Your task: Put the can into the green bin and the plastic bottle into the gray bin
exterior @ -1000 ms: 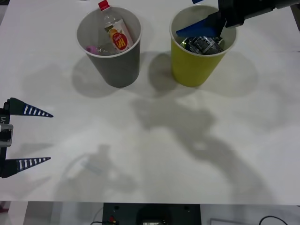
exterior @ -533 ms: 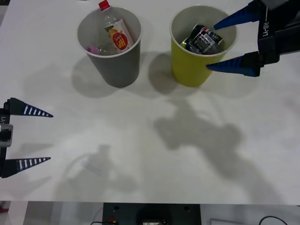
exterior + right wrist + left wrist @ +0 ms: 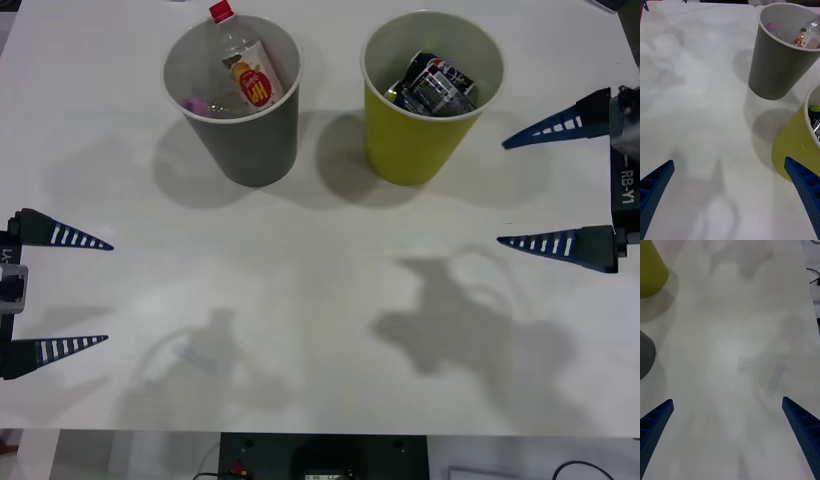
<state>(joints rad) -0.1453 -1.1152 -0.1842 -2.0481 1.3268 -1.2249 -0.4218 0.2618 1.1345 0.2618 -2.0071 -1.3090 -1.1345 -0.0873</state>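
Readable markings, operator, as you will find them:

1. Right claw, right edge of the front view: white lettering runs vertically down the dark body between its two blue fingers; you can read "RB-Y1".

2. Plastic bottle, inside the gray bin at upper left of the front view: whitish label with pale characters on a red oval and a small round mark above them. You cannot make out the characters.

3. Can, inside the green bin at upper centre-right of the front view: dark wrapper with pale print, too small for you to read.
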